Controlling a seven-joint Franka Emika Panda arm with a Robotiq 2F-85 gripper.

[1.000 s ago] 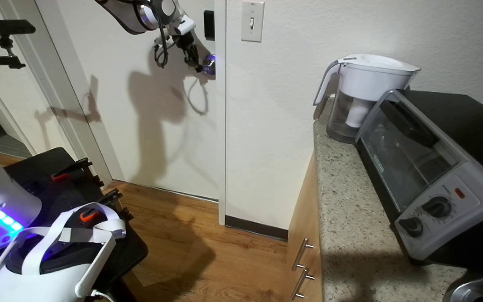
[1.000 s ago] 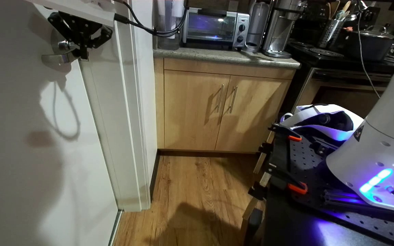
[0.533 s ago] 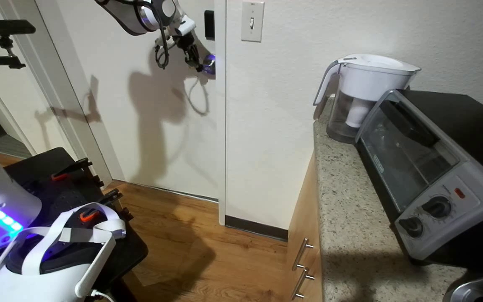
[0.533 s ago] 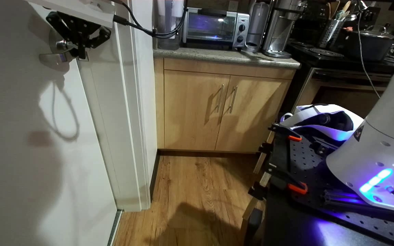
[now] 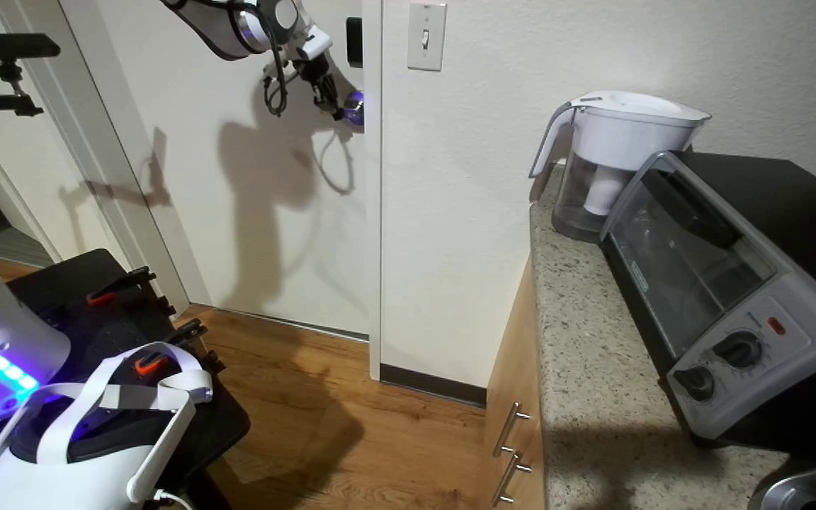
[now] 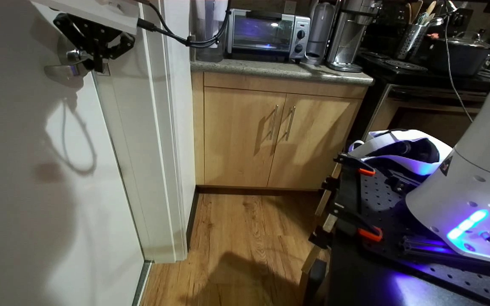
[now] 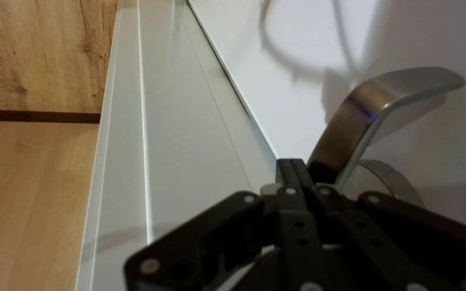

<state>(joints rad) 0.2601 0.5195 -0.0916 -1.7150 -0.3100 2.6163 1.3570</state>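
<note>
In an exterior view, the tool (image 5: 338, 115) points down at the door handle (image 5: 355, 108), which sits just beyond its tip on the white door (image 5: 295, 234); to the tool's right are a light switch (image 5: 426, 37) and, well apart and lower, a water pitcher (image 5: 635, 134) and a toaster oven (image 5: 698, 273) on the speckled tabletop (image 5: 585, 340). The step in hand appears to be contact work at this handle; from here, the next move seems to call for small, steady motion that keeps the tip lined up with it. In an exterior view, the door frame (image 6: 160, 127) runs down on the tool's right, while the handle shows on its left, partly behind it, the free end pointing away from the frame; a wooden cabinet (image 6: 238, 136) stands farther right and lower. In the wrist view, the fingertips (image 7: 284, 169) are pressed together, with no gap and nothing pinched between them. The handle's lever (image 7: 344, 131) rises just to their right, its near end so close that contact looks likely, though this cannot be told for sure. A round base plate (image 7: 399, 180) lies farther right of the fingertips, behind the lever.
</note>
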